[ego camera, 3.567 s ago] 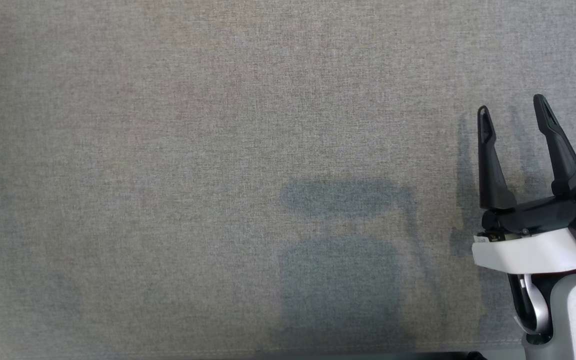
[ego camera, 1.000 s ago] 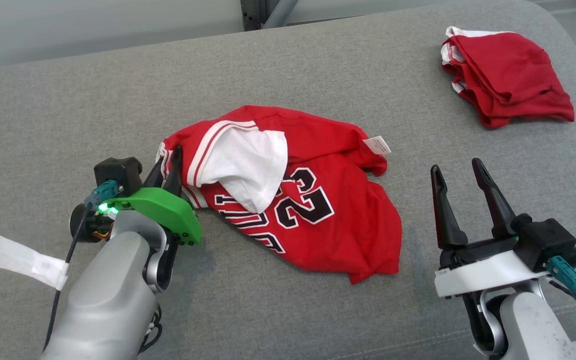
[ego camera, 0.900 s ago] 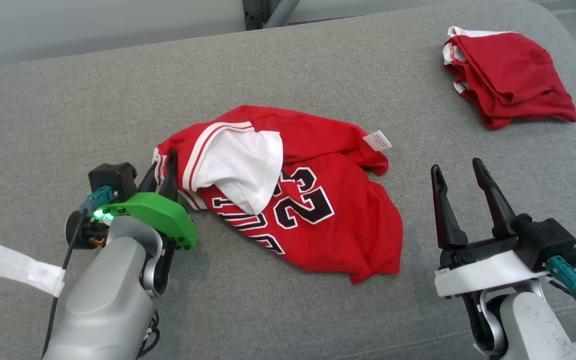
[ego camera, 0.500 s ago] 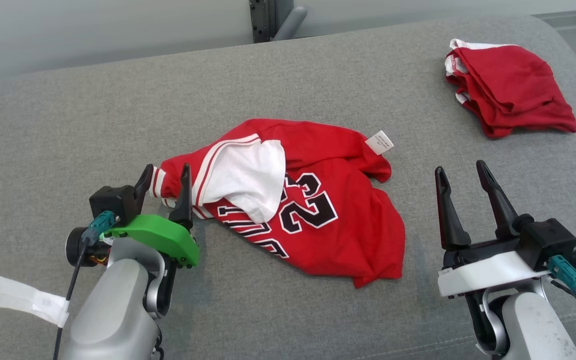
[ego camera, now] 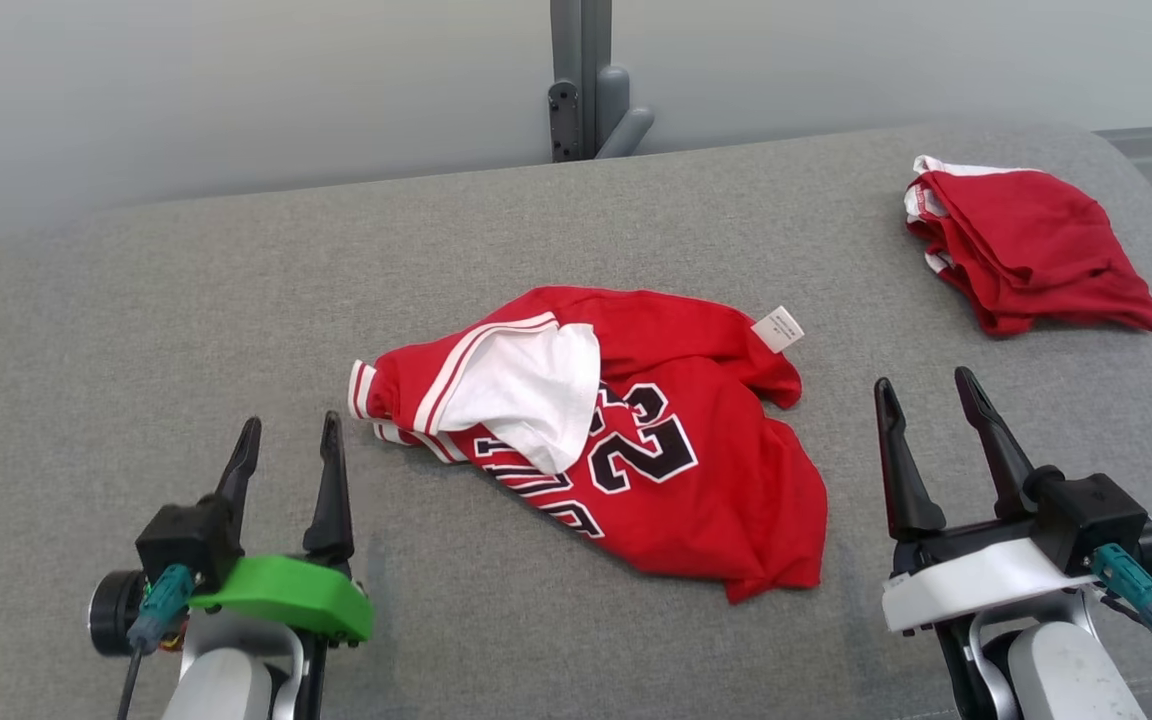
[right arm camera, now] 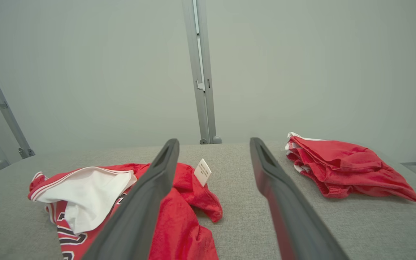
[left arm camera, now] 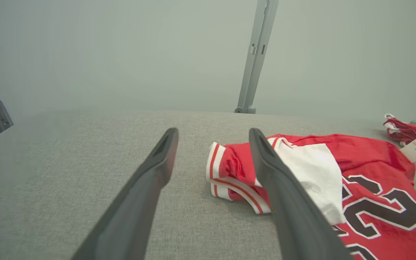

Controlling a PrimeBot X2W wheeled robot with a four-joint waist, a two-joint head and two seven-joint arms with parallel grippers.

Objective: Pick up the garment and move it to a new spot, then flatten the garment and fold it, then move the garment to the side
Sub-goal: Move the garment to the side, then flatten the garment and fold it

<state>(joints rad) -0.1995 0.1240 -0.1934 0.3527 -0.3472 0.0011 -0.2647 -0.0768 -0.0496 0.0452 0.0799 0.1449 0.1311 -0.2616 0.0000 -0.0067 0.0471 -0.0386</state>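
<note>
The red jersey (ego camera: 696, 500) lies crumpled on the grey cushion (ego camera: 136, 330) between the two grippers. It is just ahead of the left gripper (ego camera: 291, 422) and apart from it, and near the right gripper (ego camera: 922, 380). Both grippers stand wide open and empty. A white flap (ego camera: 526, 395) is turned over its striped edge, and a black 23 shows upside down. The flap covers part of the lettering, and the print on the label (ego camera: 778, 328) is too small to read. A second red bundle (ego camera: 1026, 250) lies well beyond the right gripper.

My head camera looks down from behind my left gripper (ego camera: 291, 422) and right gripper (ego camera: 922, 380). Each wrist camera sights low along its fingers (left arm camera: 155, 169), both catching the jersey (left arm camera: 356, 159) ahead.
</note>
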